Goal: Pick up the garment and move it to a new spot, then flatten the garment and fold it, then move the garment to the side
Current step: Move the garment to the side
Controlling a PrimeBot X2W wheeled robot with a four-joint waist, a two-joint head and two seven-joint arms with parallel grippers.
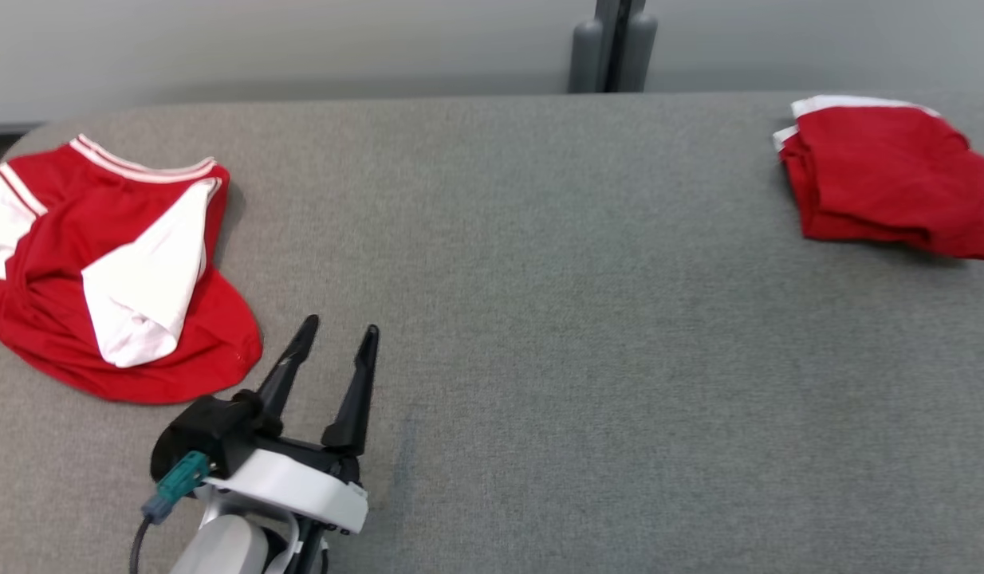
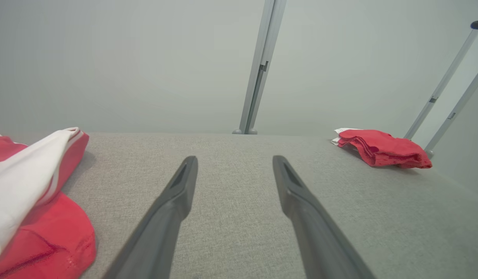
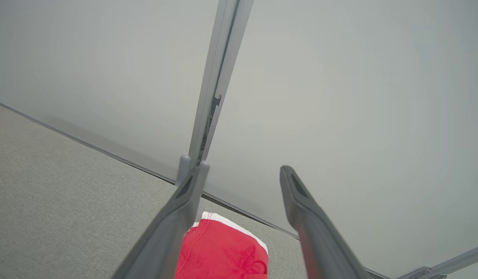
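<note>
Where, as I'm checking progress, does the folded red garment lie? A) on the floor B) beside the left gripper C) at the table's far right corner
C: the folded garment lies at the table's far right, well apart from the left gripper.

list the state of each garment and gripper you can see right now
folded garment: folded in a neat stack, lying flat at the far right, not gripped
loose garment: unfolded and rumpled, white sleeve on top, at the left
left gripper: open, empty, beside the loose garment
right gripper: open, empty
</note>
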